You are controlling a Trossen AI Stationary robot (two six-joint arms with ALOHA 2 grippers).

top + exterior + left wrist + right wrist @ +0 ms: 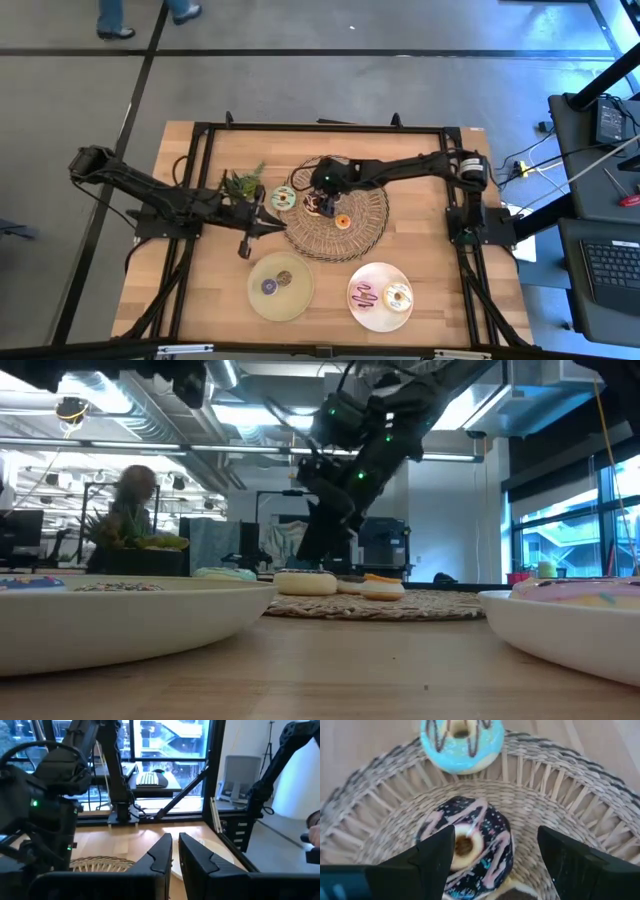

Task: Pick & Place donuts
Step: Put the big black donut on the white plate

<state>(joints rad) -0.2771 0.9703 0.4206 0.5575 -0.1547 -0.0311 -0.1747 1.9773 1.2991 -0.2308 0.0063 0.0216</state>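
A round wicker mat carries a dark donut with pink drizzle, a small orange donut and, on its left edge, a light blue donut with brown stripes. My right gripper is open and points down over the dark donut; one fingertip shows over the donut's hole side, the other stands off beside it. Whether it touches the donut does not show. My left gripper is shut on nothing, just left of the mat. A purple donut lies on the green plate. A pink donut and a white one lie on the pale plate.
A small green potted plant stands behind the left gripper, close to the blue donut. The green plate and the pale plate sit near the table's near edge. Black frame rails run around the table. A person walks on the floor beyond.
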